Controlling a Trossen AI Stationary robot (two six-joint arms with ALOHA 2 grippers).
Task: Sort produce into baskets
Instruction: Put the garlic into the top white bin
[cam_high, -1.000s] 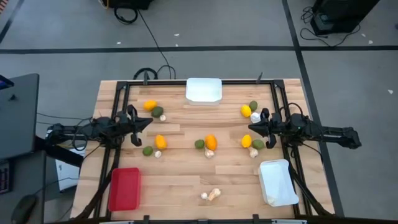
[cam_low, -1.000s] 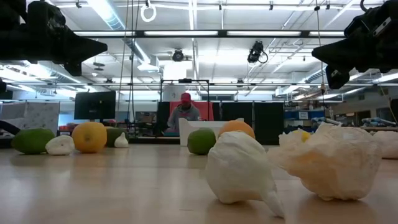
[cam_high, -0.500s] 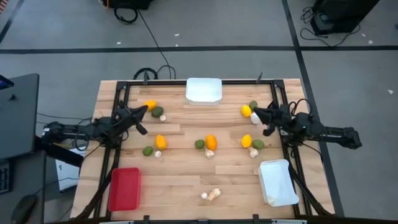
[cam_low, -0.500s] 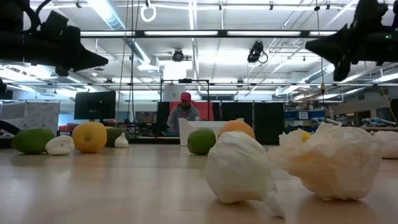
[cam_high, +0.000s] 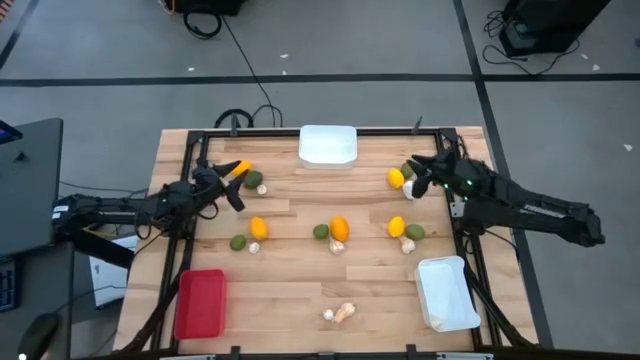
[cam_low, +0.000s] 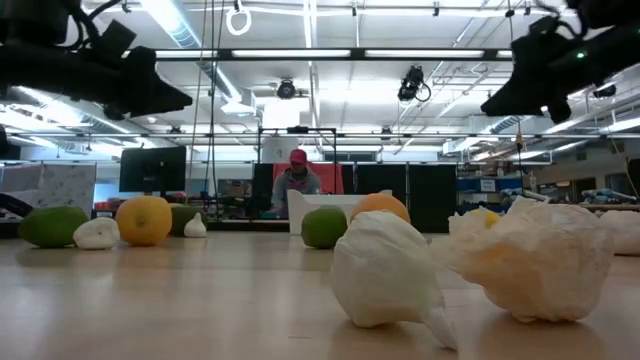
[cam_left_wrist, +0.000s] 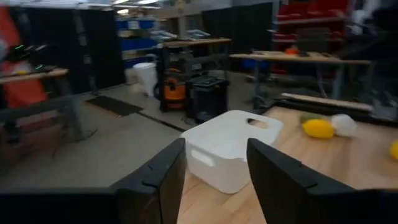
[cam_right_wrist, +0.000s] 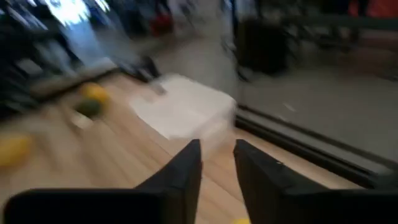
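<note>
Both grippers hover empty, fingers apart: the left gripper (cam_high: 232, 180) near an orange fruit (cam_high: 241, 169), the right gripper (cam_high: 418, 172) beside a yellow fruit (cam_high: 396, 178). Each should descend centred over one fruit before closing.

The right wrist view is motion-blurred: the white basket (cam_right_wrist: 186, 112) and the produce (cam_right_wrist: 87, 99) beside it show only as smears. In the low view both arms are cut off by the top edge. The left gripper (cam_high: 232, 172) partly hides an orange fruit (cam_high: 243, 168).
</note>
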